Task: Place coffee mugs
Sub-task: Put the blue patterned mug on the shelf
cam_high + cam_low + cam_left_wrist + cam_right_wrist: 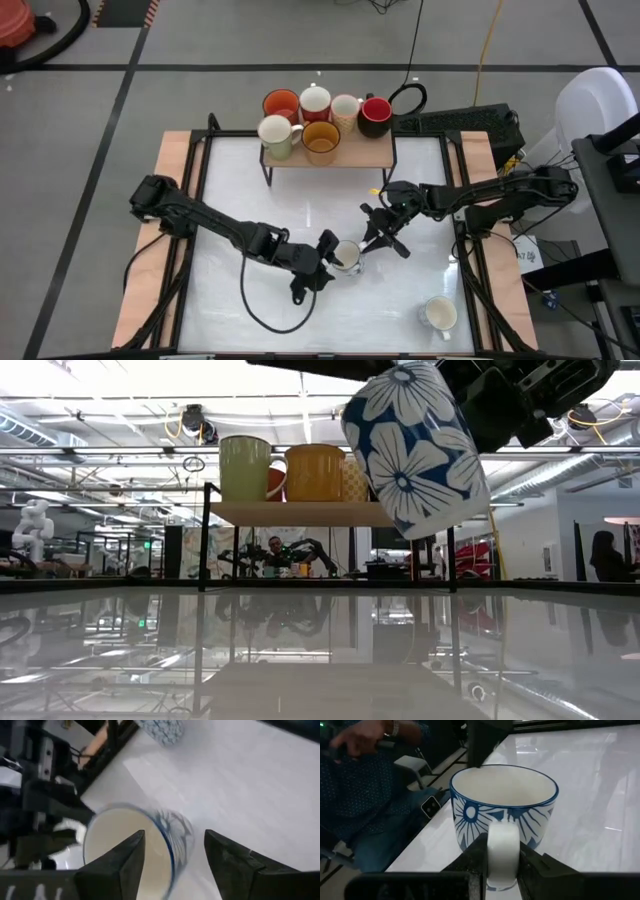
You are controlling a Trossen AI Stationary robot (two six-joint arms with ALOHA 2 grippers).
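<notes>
Right hand [502, 862] gripping half-hidden mug handle [503, 851]

Eight mugs were in view: six on the small shelf [372, 153] at upper centre, one blue-flowered mug [346, 256] mid-frame, and one white mug [438, 314] at lower right.

My high camera looks straight down on the whole glossy white surface [330, 320]. The low one sits at surface height, facing level toward the small wooden shelf [300, 513] — both share it. Each wrist camera rides close behind its own hand; both frame the blue-and-white flowered ceramic mug [504, 810] — very near.
</notes>
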